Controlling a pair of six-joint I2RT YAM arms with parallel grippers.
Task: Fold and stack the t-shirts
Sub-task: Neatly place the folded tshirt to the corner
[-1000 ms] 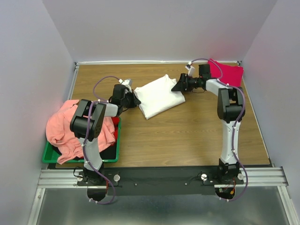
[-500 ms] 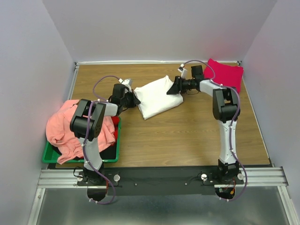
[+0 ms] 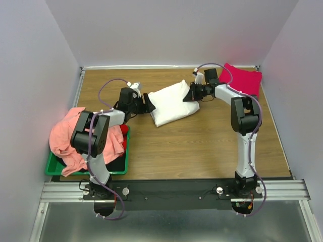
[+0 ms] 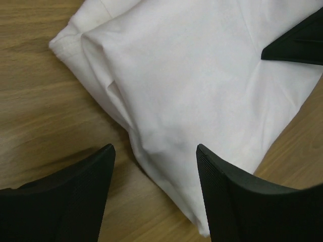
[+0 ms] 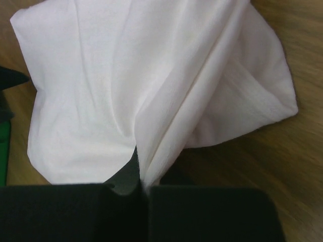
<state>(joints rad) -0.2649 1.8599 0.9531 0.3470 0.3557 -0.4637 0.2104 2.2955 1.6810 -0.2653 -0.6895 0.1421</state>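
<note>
The folded white cloth t-shirt [image 3: 174, 102] was noted between both arms, right edge clamped by the right gripper [image 5: 141, 186], the left gripper [image 4: 154, 151] spread apart at its left edge.

The top external camera looks down from high behind the robot across the whole table [image 3: 202, 146]. Both wrist cameras look from close range, on opposite sides, at the folded white t-shirt [image 3: 174, 103], which all three views share.

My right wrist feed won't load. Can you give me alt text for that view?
The right gripper is shut on a pinched fold of the white t-shirt. The rest of the shirt lies bunched on the wooden table.
</note>
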